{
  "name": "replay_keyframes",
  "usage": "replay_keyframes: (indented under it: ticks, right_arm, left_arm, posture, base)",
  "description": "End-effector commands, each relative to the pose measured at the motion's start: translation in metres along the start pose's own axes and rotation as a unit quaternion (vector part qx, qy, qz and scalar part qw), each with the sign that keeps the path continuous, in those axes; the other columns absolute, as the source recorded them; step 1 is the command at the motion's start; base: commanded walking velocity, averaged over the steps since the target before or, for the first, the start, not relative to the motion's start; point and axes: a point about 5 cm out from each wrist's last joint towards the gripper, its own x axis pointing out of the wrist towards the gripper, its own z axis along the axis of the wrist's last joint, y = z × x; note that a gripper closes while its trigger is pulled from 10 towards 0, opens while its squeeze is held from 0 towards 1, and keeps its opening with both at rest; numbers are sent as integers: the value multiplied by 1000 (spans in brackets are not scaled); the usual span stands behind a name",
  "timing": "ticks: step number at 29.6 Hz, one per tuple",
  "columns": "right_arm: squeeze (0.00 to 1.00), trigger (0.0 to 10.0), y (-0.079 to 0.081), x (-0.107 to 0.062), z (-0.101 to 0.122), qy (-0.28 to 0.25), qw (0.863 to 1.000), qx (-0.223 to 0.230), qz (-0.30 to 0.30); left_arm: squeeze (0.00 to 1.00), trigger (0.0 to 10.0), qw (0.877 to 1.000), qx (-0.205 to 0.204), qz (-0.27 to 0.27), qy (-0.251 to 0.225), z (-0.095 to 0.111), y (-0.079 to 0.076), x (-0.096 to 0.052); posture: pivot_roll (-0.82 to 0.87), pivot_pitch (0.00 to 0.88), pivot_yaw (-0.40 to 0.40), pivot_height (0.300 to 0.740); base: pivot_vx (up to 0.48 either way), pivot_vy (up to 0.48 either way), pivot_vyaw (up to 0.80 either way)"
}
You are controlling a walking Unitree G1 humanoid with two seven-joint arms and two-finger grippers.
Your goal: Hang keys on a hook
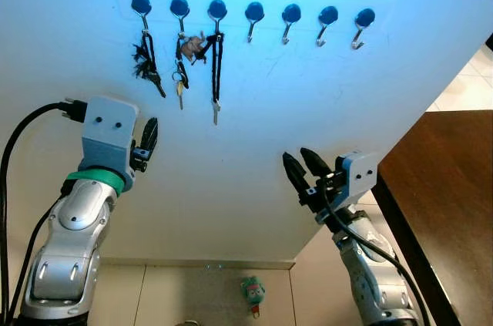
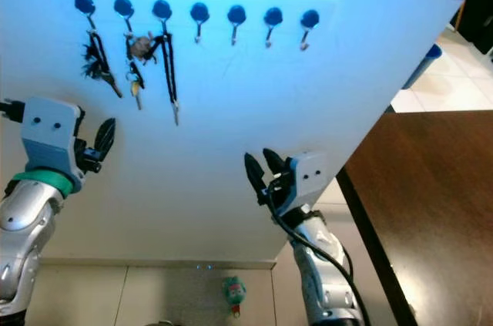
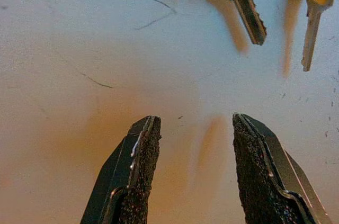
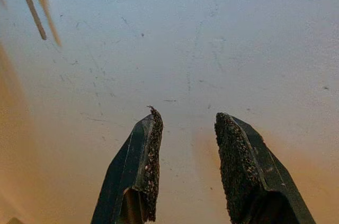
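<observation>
A row of several dark-capped hooks (image 1: 254, 14) runs across the white wall (image 1: 254, 133). The three leftmost carry key bunches: one with a dark tassel (image 1: 146, 60), one with a yellow key (image 1: 181, 72), and one on a black lanyard (image 1: 217, 72). The hooks to the right (image 1: 327, 21) are bare. My left gripper (image 1: 148, 139) is raised below the hung keys and open, with nothing in it; two key tips (image 3: 244, 1) hang just beyond its fingers. My right gripper (image 1: 302, 166) is lower and to the right, open and facing bare wall (image 4: 212, 49).
A small green keychain (image 1: 253, 291) lies on the tiled floor at the foot of the wall, between my arms. A dark brown table (image 1: 443, 195) stands close on the right, beside my right arm.
</observation>
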Motion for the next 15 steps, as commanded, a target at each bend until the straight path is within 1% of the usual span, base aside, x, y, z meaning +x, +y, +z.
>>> replay_keyframes:
  ticks: [1, 6, 10, 11, 13, 15]
  right_arm:
    - [0, 10000, -3, -2, -1, 5, 1000, -6, -7]
    - [0, 10000, -3, 1, -1, 7, 1000, -9, -10]
    - [0, 10000, -7, 17, 12, -16, 1000, -3, -23]
    - [0, 10000, -7, 17, 12, -16, 1000, -3, -23]
    - [0, 10000, -10, 27, 24, -35, 999, -16, -32]
    - [0, 10000, -10, 30, 27, -40, 998, -19, -35]
  left_arm:
    - [0, 10000, 1000, 0, -4, 3, -2, 0, 1]
    - [0, 10000, 1000, 4, -2, 0, -3, 0, 0]
    - [0, 10000, 1000, 4, 14, -6, -1, 1, 1]
    - [0, 10000, 1000, 4, 14, -6, -1, 1, 1]
    - [0, 10000, 999, 14, 16, -29, 7, -1, 5]
    - [0, 10000, 999, 17, 16, -35, 9, -2, 6]
  posture:
    - [30, 0, 52, 740]
    - [58, 0, 49, 740]
    - [81, 0, 37, 740]
    - [81, 0, 37, 740]
    - [84, 0, 34, 740]
    - [84, 0, 34, 740]
  base:
    - [0, 0, 0]
    - [0, 0, 0]
    - [0, 0, 0]
    - [0, 0, 0]
    - [0, 0, 0]
    - [0, 0, 0]
